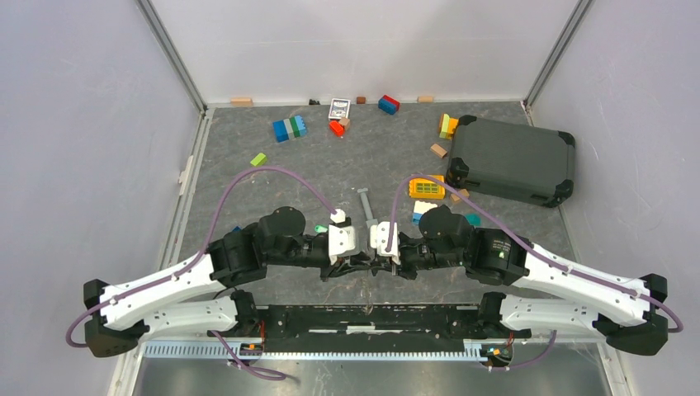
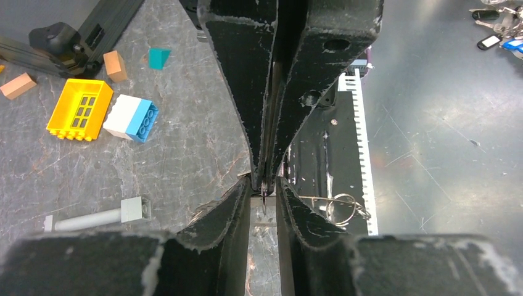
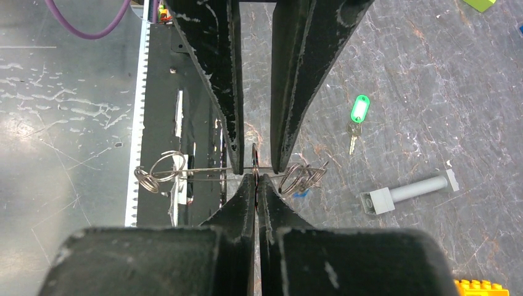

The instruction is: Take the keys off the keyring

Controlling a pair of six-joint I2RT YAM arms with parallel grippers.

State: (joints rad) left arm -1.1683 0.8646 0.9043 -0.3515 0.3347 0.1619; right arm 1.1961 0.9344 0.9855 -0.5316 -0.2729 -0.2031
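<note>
From above, the two claws meet in front of the bases, and their dark bodies hide what is between them; the wire can be made out only faintly, toward the black rail.

The wrist views show it. The keyring (image 3: 154, 173) is a thin silver wire that lies stretched across, with small coiled loops at both ends. It is lifted above the black base rail and the near edge of the worktop (image 3: 401, 61). In the left wrist view only one loop is visible; the rest is hidden behind the fingers.

The right claw (image 3: 256, 185) has its fingers pressed together on the wire, at the place where a thin dark sliver of metal stands edge-on. I cannot tell if this sliver is a key or a part of the ring. The left claw (image 2: 264, 206) has its fingers apart, one on each side of that sliver; whether they touch the wire is hard to see.

One small key (image 3: 353, 131) with a green tag lies flat on the worktop, well apart from the ring, near a grey metal bar (image 3: 410, 190).
</note>
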